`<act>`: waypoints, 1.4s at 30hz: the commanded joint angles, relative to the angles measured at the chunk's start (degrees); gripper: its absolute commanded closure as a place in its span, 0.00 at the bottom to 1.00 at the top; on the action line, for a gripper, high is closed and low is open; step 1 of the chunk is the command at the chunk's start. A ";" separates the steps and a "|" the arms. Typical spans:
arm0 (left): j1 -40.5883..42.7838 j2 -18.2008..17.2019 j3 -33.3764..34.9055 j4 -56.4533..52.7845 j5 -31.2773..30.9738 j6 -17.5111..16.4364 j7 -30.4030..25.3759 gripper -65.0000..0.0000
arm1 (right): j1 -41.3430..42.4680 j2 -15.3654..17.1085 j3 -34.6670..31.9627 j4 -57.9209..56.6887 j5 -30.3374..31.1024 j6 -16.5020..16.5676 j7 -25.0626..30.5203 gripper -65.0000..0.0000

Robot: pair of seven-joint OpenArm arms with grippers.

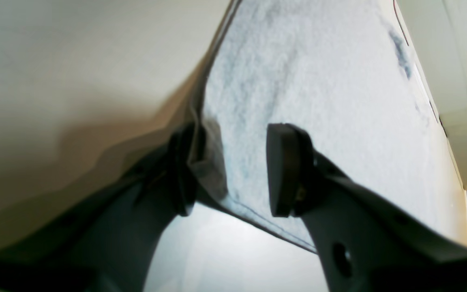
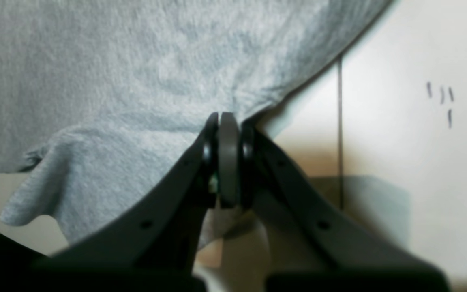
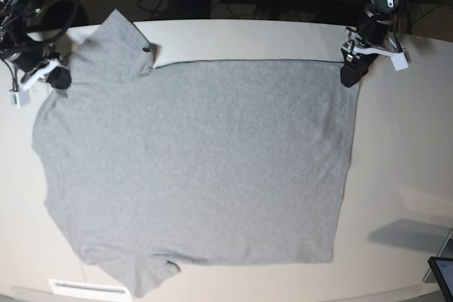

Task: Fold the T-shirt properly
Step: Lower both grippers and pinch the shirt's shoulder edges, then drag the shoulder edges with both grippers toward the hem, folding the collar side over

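T-shirt (image 3: 191,167) lies spread flat across the table (image 3: 403,167), plain grey side up, filling most of the middle of the base view. One sleeve reaches to the far left, the other lies at the near left edge; the straight hem runs down the right side.

Right gripper (image 2: 228,121) sits at the far left of the base view, at the shirt's edge beside the far sleeve. In the right wrist view its pads are pressed together with a pinch of grey cloth caught between them, and the fabric puckers toward that point. Closed tight on the T-shirt.

Left gripper (image 1: 233,170) sits at the far right corner of the shirt in the base view. In the left wrist view its two fingers (image 1: 284,170) stand apart. The shirt's stitched hem edge passes between them; a fold of cloth lies against the left-hand pad, while the right-hand pad is clear of the cloth edge, with pale fabric behind it. Jaws parted, not pinching.

Table surface is pale beige, with a seam line (image 2: 340,134) and a few small dark pen marks (image 2: 440,95) to the right of the right gripper. A corner of a dark screen (image 3: 442,274) shows at the near right.
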 commanded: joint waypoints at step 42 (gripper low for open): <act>-0.78 -0.35 -0.49 12.24 1.72 1.62 3.03 1.00 | 6.75 7.50 -0.04 1.10 -0.11 -0.03 -6.76 1.00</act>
